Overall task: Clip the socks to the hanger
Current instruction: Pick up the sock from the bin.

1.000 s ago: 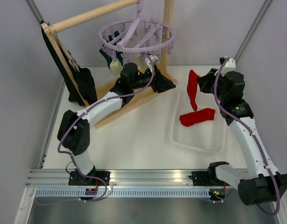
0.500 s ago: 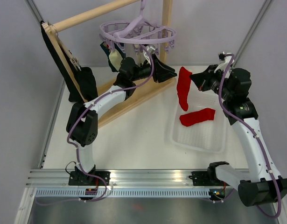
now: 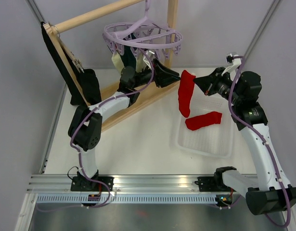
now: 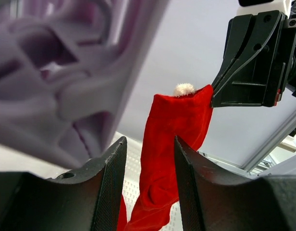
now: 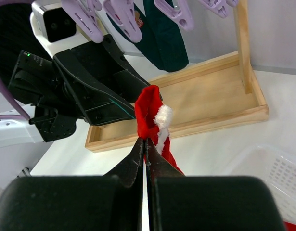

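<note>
The lavender hanger (image 3: 143,37) hangs from the wooden rack, with dark teal and cream socks (image 3: 122,60) clipped under it. My right gripper (image 3: 197,81) is shut on the top edge of a red sock (image 3: 186,94) that dangles in the air; it also shows in the right wrist view (image 5: 148,115) with a white pompom. My left gripper (image 3: 173,77) is open, just left of that sock's top; the sock (image 4: 172,144) hangs just beyond its open jaws in the left wrist view. A second red sock (image 3: 203,120) lies in the tray.
A clear plastic tray (image 3: 205,144) sits at the right. The wooden rack (image 3: 138,98) with its base tray stands at the back, with a long black cloth (image 3: 73,72) over its left side. Lavender clips (image 5: 123,19) dangle above.
My right gripper has carried the red sock up and left, toward the hanger. My left gripper has risen under the hanger and closed in on the sock's top.
</note>
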Tool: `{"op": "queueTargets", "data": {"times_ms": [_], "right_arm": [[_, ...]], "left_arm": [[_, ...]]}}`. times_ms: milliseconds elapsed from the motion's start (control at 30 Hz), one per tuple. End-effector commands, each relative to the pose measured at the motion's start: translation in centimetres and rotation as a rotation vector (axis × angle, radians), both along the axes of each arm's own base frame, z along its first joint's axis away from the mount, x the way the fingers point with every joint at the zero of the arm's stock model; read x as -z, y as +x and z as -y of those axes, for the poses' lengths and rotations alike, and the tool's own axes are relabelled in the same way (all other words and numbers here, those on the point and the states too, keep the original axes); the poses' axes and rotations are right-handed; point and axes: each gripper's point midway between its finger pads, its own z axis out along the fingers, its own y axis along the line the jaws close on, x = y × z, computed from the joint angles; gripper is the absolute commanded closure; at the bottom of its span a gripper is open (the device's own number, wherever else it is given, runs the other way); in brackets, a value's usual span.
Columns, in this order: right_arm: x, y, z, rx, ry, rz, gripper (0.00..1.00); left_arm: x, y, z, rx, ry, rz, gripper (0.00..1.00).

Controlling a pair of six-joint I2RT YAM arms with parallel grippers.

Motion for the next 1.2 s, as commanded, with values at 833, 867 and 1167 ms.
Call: {"op": "queueTargets", "data": {"times_ms": [833, 867, 1167], "right_arm": [[-0.9, -1.6, -1.7, -0.104, 0.065, 0.022, 1.0], [-0.9, -1.6, -1.8, -0.107, 0.066, 0.022, 1.0], [-0.4, -1.3, -2.3, -0.116, 0.061, 0.008, 1.0]], "left_arm": [[-3.5, -5.8, -0.7, 0.103, -0.123, 0.072, 0.5], [-3.6, -6.0, -0.6, 0.106, -0.124, 0.073, 0.5], [-2.8, -6.3, -0.4, 0.11, -0.116, 0.057, 0.6]]}}
